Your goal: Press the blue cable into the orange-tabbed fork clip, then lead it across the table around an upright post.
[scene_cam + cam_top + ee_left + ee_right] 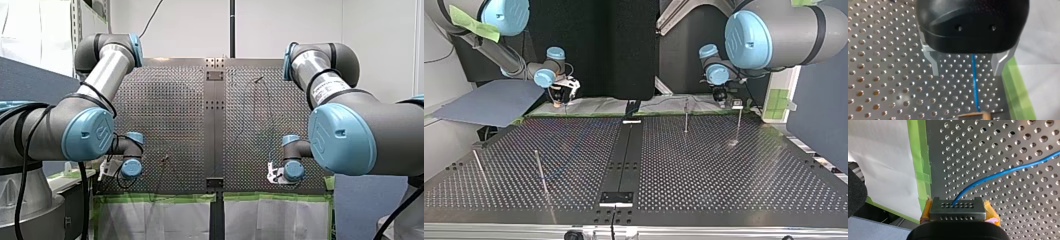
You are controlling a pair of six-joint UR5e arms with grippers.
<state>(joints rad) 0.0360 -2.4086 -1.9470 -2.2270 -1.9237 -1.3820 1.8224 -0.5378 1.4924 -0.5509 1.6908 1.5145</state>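
Between spread metal fingers (932,62) of my left gripper (966,72), blue cable (975,85) lies on perforated table (885,75), untouched. my right gripper (958,207), yellow pads (990,211), clamped on metal block, blue cable running out ahead.

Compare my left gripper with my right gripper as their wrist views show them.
My left gripper stands open, its bare metal fingers apart; my right gripper is closed on a wide metal block. The left touches nothing, the blue cable lying on the perforated table between its fingers; the right grips the block that the cable runs out of. The left shows no pads; the right shows yellow-orange pads. Both hang over that table beside green tape.
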